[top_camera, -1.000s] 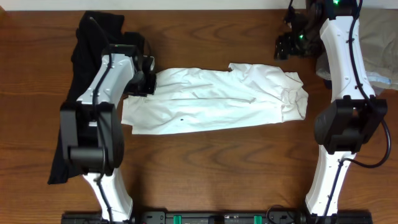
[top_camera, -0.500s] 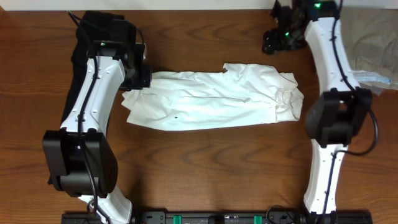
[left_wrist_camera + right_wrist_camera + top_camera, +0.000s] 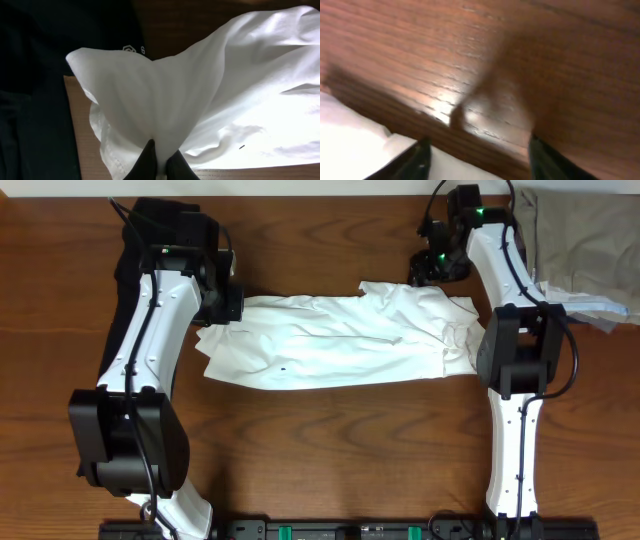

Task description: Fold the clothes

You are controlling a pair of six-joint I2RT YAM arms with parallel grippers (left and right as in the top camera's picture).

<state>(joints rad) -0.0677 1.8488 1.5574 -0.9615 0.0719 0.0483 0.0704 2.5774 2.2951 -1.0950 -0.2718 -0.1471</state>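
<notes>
A white shirt [image 3: 340, 340] lies folded lengthwise across the middle of the wooden table. My left gripper [image 3: 228, 308] is shut on its left end and holds a lifted fold of white cloth [image 3: 160, 100] pinched between the black fingers [image 3: 160, 162]. A black garment [image 3: 130, 255] with a tiny white logo [image 3: 129, 48] lies under the left arm. My right gripper [image 3: 425, 268] is open and empty, just above the shirt's upper right edge [image 3: 350, 150]; its fingers [image 3: 477, 160] straddle bare wood.
A grey-beige garment [image 3: 580, 240] lies at the table's top right corner, beside the right arm. The table's [image 3: 340, 450] front half is bare wood.
The right gripper has moved left and down toward the shirt's top right edge. The left gripper lifted the shirt's left end straight up, then held still.
</notes>
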